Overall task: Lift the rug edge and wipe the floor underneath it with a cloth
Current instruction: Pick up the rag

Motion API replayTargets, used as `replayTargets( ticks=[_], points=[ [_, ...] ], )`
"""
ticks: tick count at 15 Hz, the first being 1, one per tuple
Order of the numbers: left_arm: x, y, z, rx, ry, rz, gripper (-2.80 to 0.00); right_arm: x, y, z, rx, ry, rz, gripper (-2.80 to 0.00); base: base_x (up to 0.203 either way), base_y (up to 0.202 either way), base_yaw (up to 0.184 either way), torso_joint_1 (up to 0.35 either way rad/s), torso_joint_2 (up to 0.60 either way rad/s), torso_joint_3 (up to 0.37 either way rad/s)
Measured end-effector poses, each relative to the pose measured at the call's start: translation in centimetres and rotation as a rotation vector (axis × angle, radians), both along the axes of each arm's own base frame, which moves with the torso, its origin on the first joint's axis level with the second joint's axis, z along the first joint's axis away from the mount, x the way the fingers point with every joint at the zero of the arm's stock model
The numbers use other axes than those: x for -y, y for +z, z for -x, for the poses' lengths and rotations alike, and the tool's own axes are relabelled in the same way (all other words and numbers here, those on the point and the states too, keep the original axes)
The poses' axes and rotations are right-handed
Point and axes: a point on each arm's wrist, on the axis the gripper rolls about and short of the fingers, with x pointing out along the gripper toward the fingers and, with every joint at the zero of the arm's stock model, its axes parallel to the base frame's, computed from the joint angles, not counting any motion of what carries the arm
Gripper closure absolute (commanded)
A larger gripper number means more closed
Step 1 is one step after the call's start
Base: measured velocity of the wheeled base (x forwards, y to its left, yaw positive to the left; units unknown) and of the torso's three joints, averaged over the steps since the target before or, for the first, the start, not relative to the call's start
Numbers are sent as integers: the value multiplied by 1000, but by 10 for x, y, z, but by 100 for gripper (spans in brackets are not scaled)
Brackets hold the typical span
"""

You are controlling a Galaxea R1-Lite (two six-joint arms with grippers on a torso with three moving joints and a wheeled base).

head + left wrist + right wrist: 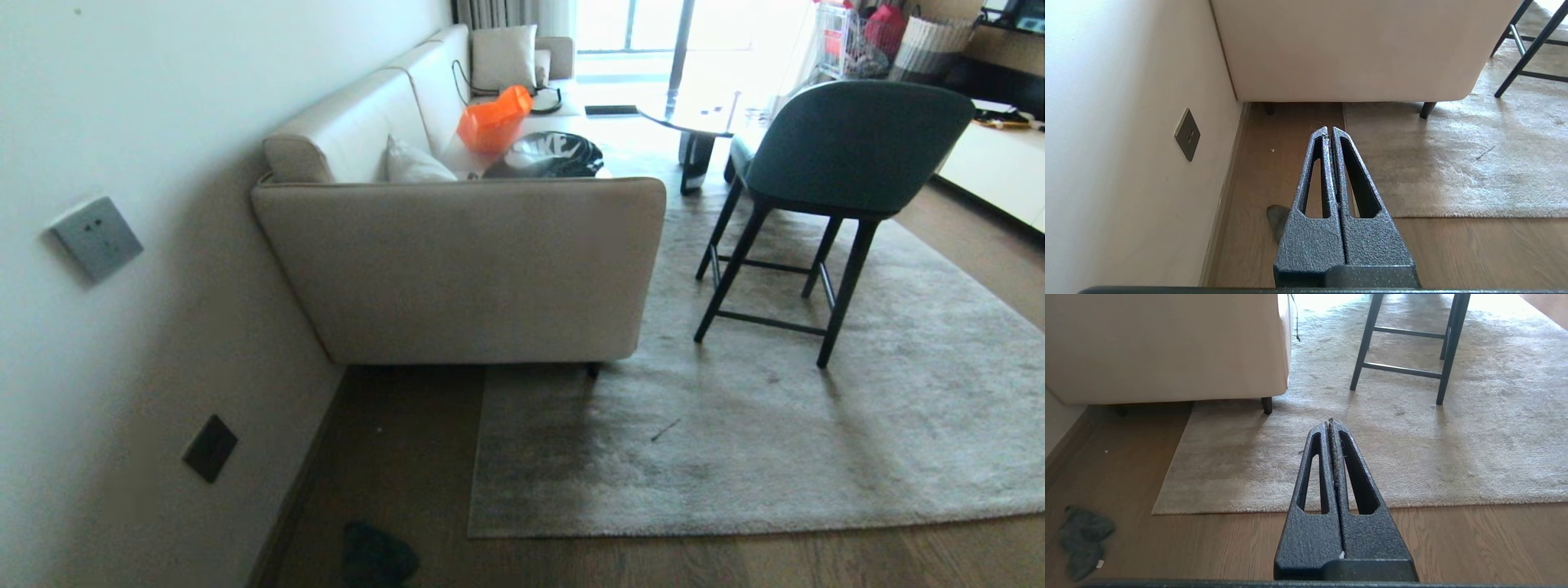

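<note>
1. the rug edge: straight border and square corner of a big light grey short-pile rug, lying flat, not lifted.
2. the floor: brown wood boards, slightly glossy, bare all along the rug edge.
3. the cloth: small, dark grey, crumpled on the floor, off the rug's corner and apart from it.

You have: beige sofa along left wall; orange bag on it; teal chair right; wall socket near left.
</note>
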Motion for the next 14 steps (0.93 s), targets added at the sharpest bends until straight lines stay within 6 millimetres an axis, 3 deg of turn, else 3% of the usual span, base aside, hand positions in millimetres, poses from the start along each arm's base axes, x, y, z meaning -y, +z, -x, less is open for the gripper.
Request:
replayTargets(
  ticks=[14],
  points=[
    [0,0,0,0,0,0,0,0,0,0,0,0,0,0,0,0,0,4,24,25]
  ],
)
